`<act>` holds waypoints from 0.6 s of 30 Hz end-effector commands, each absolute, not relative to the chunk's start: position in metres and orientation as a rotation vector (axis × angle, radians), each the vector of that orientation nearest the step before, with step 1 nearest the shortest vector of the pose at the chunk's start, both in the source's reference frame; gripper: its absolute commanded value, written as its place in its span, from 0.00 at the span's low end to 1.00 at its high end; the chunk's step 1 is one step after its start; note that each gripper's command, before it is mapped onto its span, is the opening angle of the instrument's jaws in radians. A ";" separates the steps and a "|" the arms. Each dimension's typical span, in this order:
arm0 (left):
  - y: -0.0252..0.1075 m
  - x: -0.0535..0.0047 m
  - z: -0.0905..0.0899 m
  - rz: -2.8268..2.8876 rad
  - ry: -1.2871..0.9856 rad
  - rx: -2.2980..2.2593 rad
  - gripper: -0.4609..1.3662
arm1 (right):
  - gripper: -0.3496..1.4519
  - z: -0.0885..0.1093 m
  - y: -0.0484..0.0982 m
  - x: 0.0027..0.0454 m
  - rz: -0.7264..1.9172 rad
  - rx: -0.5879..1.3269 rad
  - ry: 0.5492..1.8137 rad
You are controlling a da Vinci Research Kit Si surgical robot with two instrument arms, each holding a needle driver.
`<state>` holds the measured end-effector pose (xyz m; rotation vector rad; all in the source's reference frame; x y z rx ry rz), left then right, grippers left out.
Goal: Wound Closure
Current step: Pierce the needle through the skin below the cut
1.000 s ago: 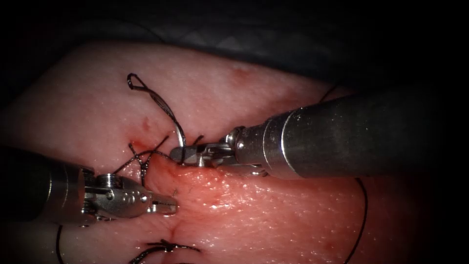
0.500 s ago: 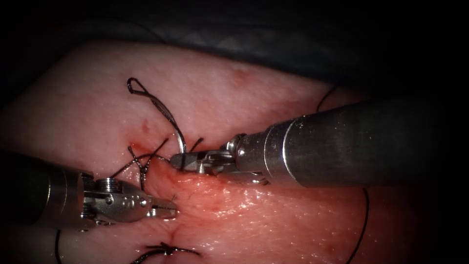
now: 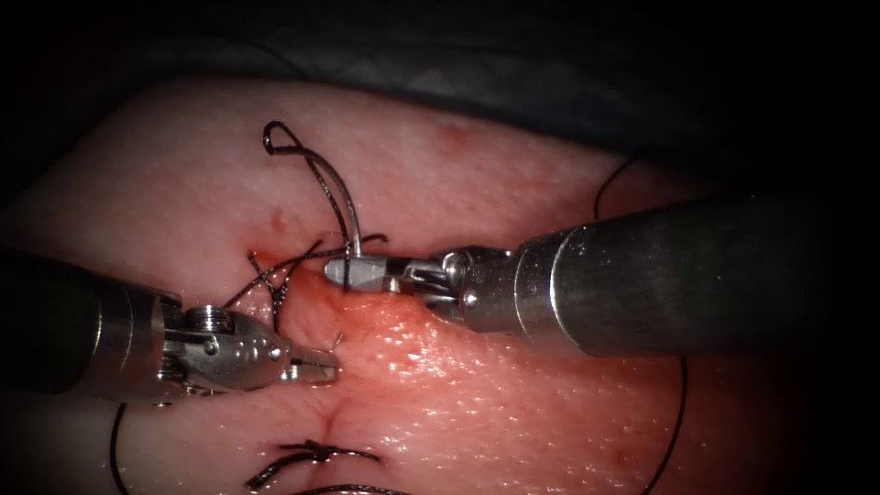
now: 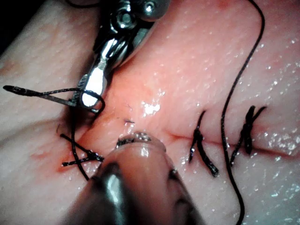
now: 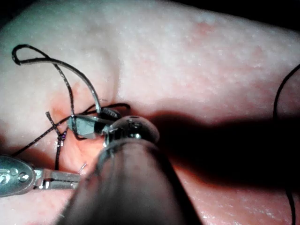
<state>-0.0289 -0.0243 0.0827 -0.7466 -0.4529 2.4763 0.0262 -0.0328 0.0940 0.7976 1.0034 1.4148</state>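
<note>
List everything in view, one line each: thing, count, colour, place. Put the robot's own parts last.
tissue: one, pink, under everything, the cut running down its middle.
needle: one, curved, steel, above the cut's upper end, held by the right tool near one end, out of the tissue.
thread: one long black strand, looping across the tissue right of the cut; another stretch runs from the needle's far end.
knotted stitch: one, black, at the cut's upper end, left of the needle.
finished stitch: one in the endoscope view, black, across the cut's lower end; the left wrist view shows two.
red fluid: a smear along the cut.
left tool: one, silver, left of the cut, holding nothing.
right tool: one, silver, jaws shut on the needle.
</note>
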 end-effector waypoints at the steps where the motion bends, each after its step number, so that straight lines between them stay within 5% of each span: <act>1: -0.024 -0.0289 0.083 2.476 -0.462 -0.750 0.06 | 0.70 0.094 -0.033 0.0260 1.384 0.759 1.013; 8: -0.024 -0.0290 0.083 2.477 -0.461 -0.750 0.06 | 0.76 0.096 -0.029 0.0251 1.190 0.550 1.043; 18: -0.025 -0.0288 0.083 2.478 -0.461 -0.750 0.06 | 0.76 0.097 -0.026 0.0259 1.077 0.504 0.945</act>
